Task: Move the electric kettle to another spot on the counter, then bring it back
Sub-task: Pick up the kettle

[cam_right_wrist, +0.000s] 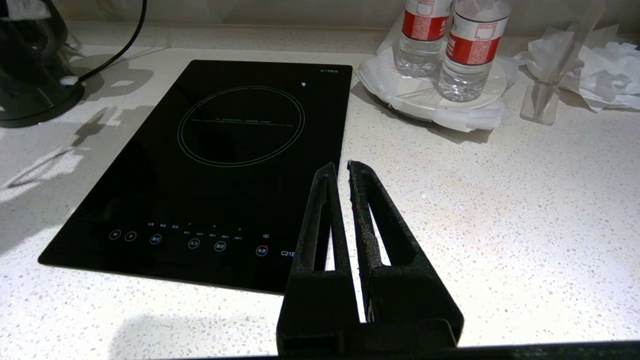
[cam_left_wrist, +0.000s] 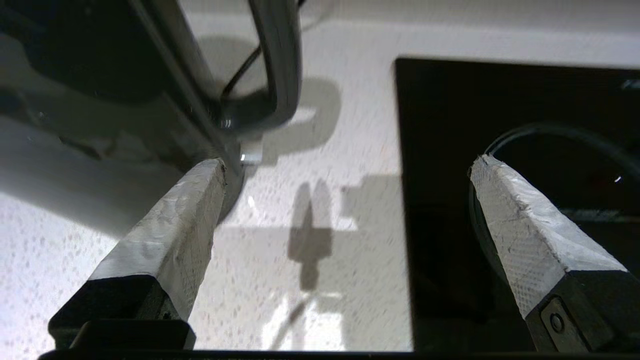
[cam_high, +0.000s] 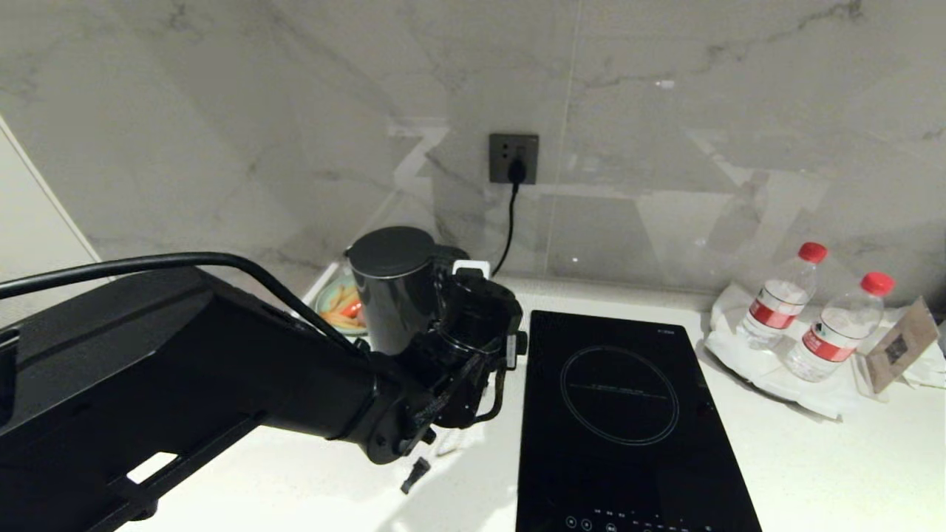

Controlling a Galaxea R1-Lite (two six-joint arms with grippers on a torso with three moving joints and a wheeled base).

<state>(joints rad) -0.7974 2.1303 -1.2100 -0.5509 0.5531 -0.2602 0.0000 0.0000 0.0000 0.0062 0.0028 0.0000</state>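
Electric kettle (cam_high: 390,284) stands at the counter's (cam_high: 813,458) rear, left of the cooktop (cam_high: 621,414); its base and lettering are hidden behind the left arm. Left gripper (cam_left_wrist: 345,170) is spread wide beside the handle (cam_left_wrist: 280,60), grasping nothing. Right gripper (cam_right_wrist: 341,167) is closed, empty. Cooktop marking reads "C21", cut off. Bottle (cam_high: 777,303) labels are illegible.

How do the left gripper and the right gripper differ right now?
The left gripper is wide open with pale taped fingers; the right gripper is shut, its black fingers nearly touching. The left one sits beside the electric kettle near its handle; the right one hangs by the cooktop. Neither holds anything.
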